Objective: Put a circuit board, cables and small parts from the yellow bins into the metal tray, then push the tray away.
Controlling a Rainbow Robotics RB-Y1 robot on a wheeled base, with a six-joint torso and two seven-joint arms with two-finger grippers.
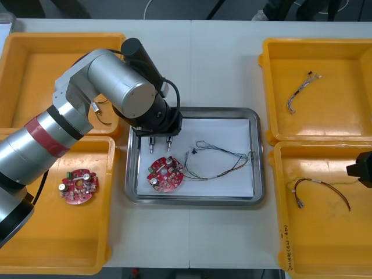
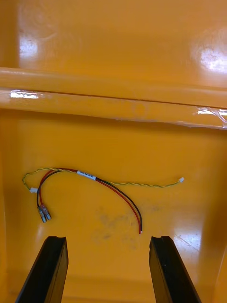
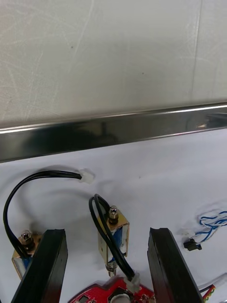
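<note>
Front view: board [image 1: 165,173], cable [image 1: 237,154] in tray [image 1: 192,199]

Front view: the silver left arm [image 1: 87,99] covers one corner of the far-left yellow plastic bin [image 1: 35,70] and most of a thin dark cable [image 1: 103,120] inside it, so the cable's colour can't be told. The left claw [image 1: 160,132] has its tips hidden under its own wrist, which also hides the upper ends of two small metal parts [image 1: 152,143]. The right claw [image 1: 363,168] is cut by the picture edge, showing just a black block. The thin cable [image 1: 299,93] in the far-right yellow plastic bin [image 1: 349,58] is too small for colours. Left wrist view: the round red circuit board [image 3: 111,294] is cut off at the edge. One small metal part [image 3: 23,246] sits half behind a black finger [image 3: 47,265]. The twisted blue and white cable [image 3: 210,225] runs out of frame.
</note>
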